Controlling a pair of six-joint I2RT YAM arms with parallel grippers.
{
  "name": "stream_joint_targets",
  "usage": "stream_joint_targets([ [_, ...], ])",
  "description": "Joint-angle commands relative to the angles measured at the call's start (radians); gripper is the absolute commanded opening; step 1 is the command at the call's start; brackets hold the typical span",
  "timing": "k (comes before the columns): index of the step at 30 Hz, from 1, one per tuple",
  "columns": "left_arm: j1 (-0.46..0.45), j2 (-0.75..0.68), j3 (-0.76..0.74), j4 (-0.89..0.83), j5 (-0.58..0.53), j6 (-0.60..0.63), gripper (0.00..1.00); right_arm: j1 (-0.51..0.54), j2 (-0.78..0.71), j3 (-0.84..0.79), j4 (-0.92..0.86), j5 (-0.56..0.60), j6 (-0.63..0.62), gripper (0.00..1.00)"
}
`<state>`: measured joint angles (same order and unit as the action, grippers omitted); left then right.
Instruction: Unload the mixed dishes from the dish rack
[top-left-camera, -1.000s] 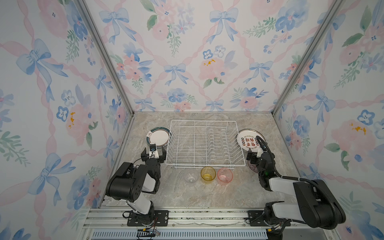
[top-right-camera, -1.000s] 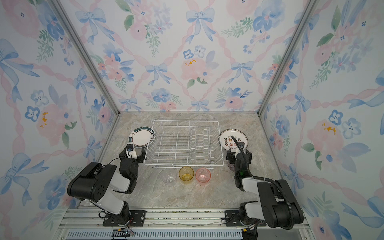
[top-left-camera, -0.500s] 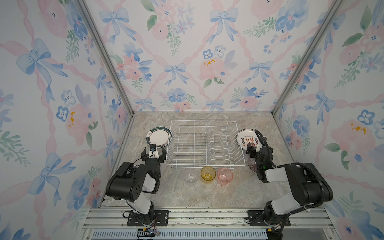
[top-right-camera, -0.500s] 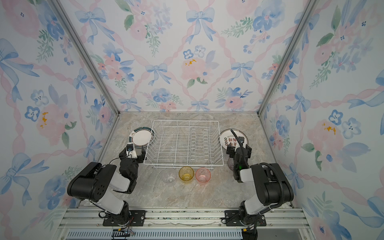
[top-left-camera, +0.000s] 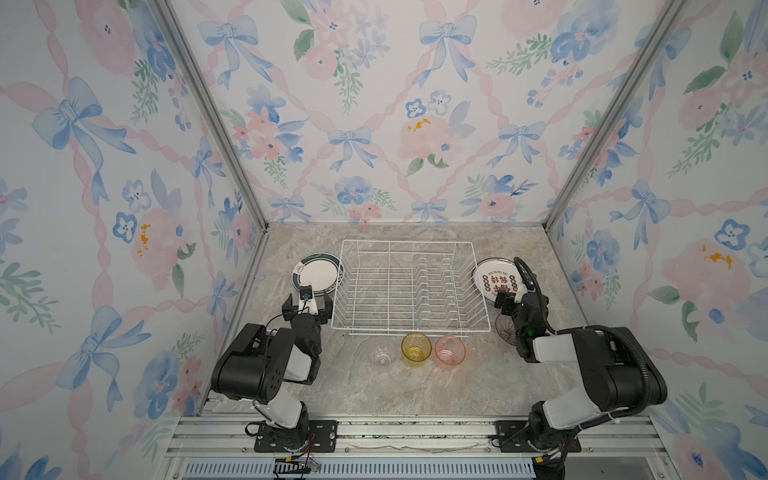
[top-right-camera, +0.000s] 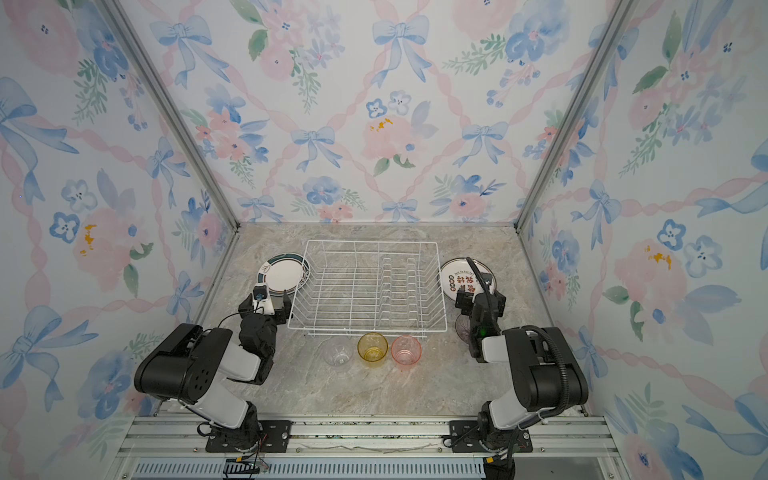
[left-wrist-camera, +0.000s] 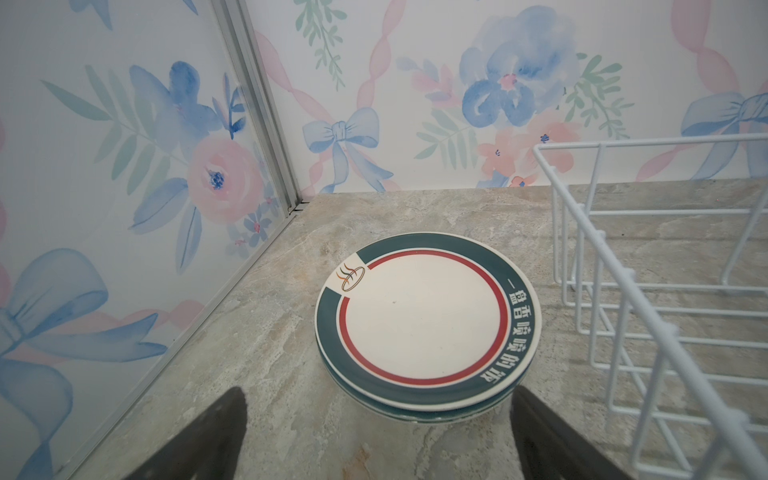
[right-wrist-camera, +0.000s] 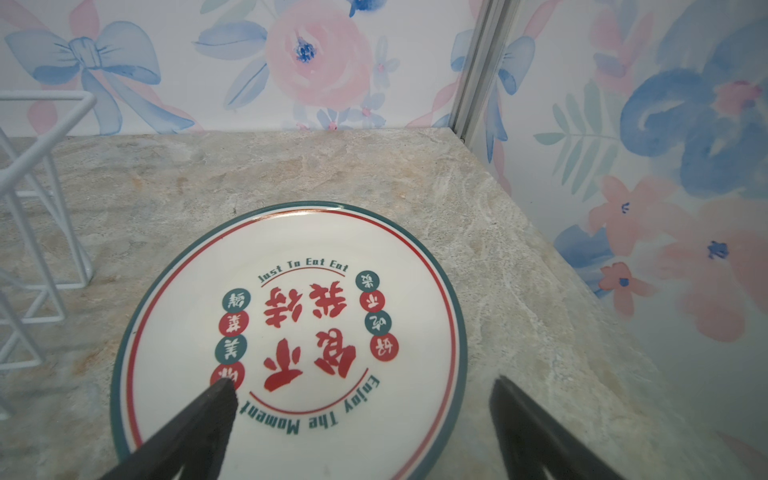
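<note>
Jaws of both grippers stand wide apart with nothing between them. The left gripper hovers at the near edge of a stack of green-rimmed plates, which lies flat on the counter just beside the left side of the rack. The rack sits mid-counter toward the back wall, and every dish in view lies outside it. The right gripper hangs at the near edge of a red-lettered plate, flat on the counter just right of the rack. One finger shows over the plate and the other past its rim; whether either touches, I cannot tell. A purplish bowl sits in front of that plate, partly hidden by the right arm. Just in front of the rack, upright in a row, stand a clear tumbler, a yellow tumbler and a pink tumbler
</note>
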<state>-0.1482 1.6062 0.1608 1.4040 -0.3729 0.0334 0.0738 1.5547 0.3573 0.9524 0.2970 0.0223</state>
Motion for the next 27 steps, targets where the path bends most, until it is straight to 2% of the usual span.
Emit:
stream_joint_targets([
  [1, 0.006, -0.011, 0.015, -0.008, 0.006, -0.006, 0.98, 0.007, -0.004, 0.012, 0.000, 0.011, 0.008, 0.97],
  [27, 0.014, -0.013, 0.029, -0.041, 0.018, -0.012, 0.98, 0.007, -0.004, 0.013, 0.000, 0.011, 0.008, 0.97],
])
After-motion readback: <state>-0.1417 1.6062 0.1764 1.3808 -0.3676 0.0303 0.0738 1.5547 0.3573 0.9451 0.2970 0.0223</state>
